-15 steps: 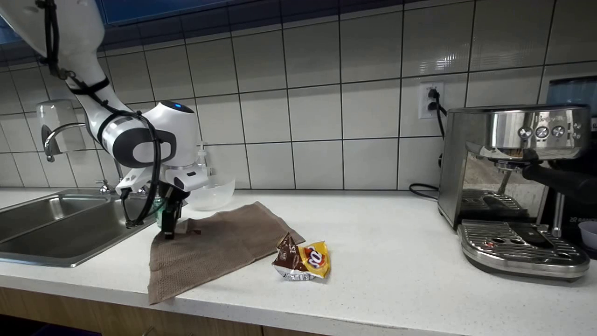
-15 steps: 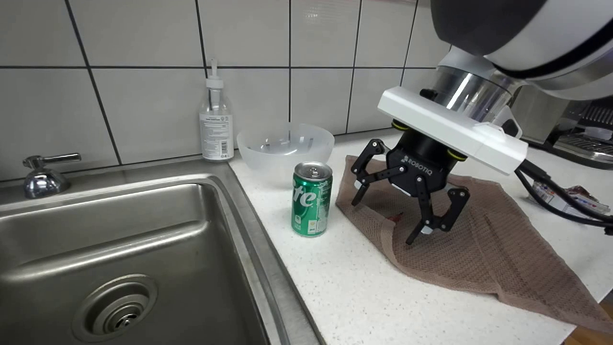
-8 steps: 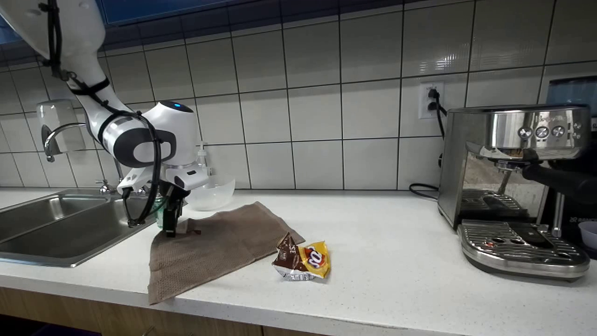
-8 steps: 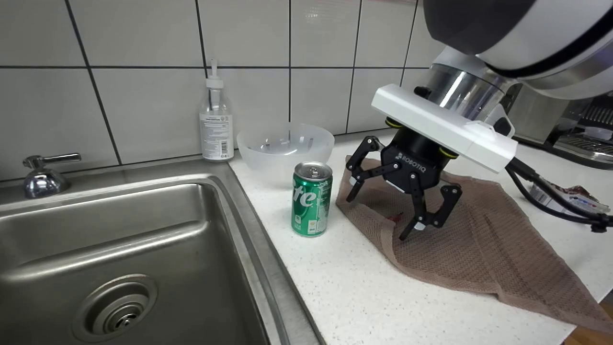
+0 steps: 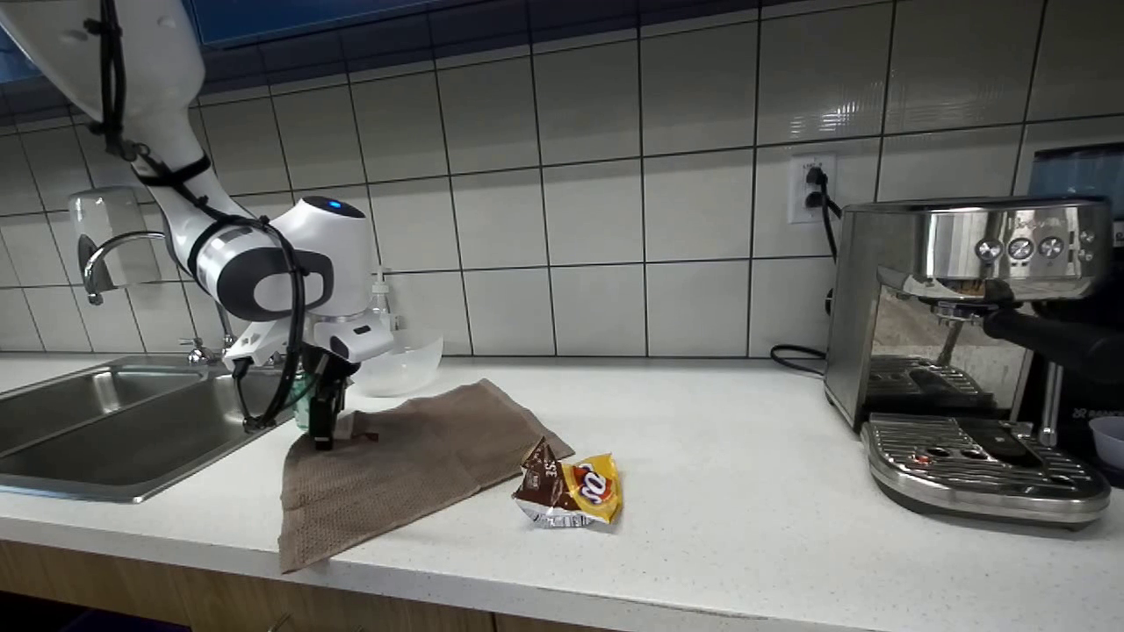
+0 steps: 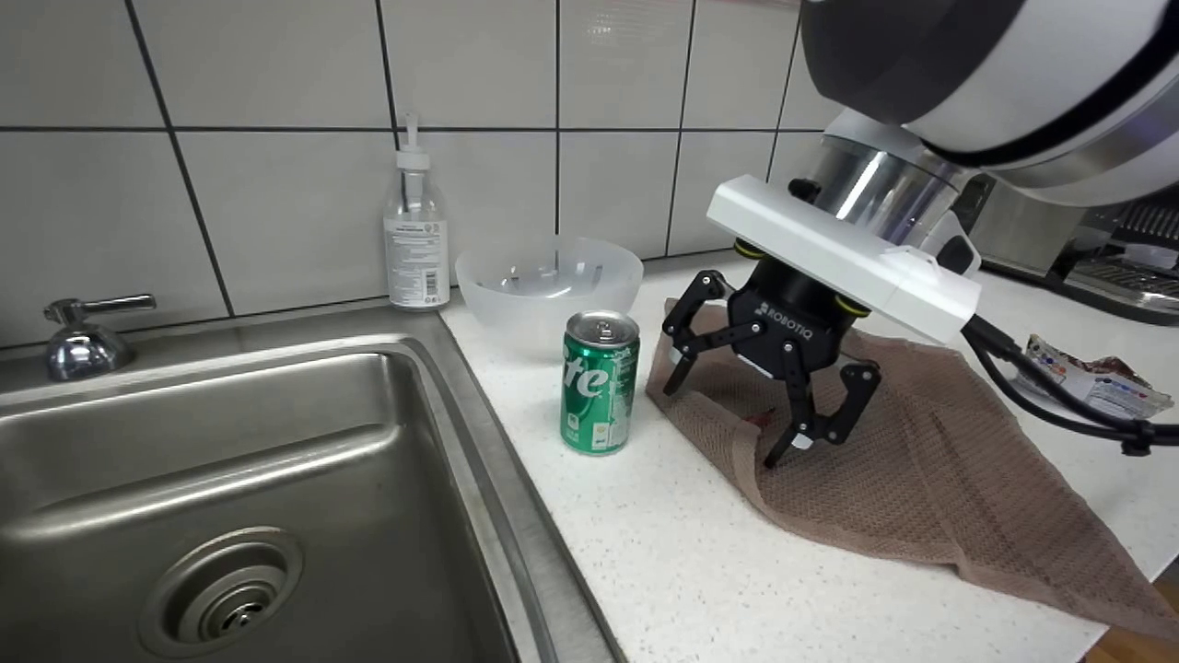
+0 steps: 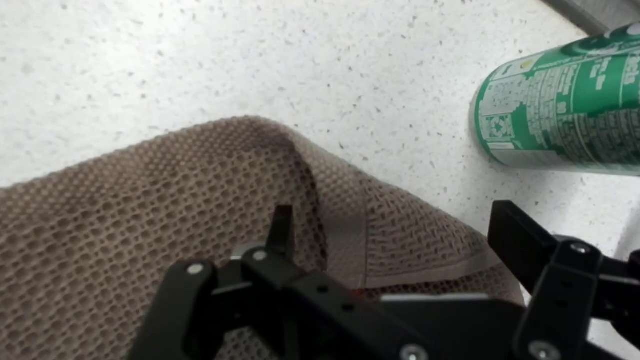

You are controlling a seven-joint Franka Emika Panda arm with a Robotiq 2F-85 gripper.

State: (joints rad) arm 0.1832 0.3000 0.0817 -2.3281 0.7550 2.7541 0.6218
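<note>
Straddling a fold of brown towel (image 6: 921, 479): gripper (image 6: 721, 424), spread wide; green can (image 6: 599, 382) stood upright nearby; snack bag (image 5: 569, 487) lay farther off.

I see a pale, dark-jointed tile wall (image 5: 590, 211) behind a speckled white counter (image 5: 746, 518), wood-grained cabinet fronts (image 5: 237, 601) below, a blue panel (image 5: 263, 13) above, light glinting off some tiles (image 5: 830, 114).

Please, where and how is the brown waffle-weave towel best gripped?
Probably by the raised fold of the brown waffle-weave towel, near the green soda can, from above: this ridge stands between the open jaws of the gripper, while the rest lies flatter.
</note>
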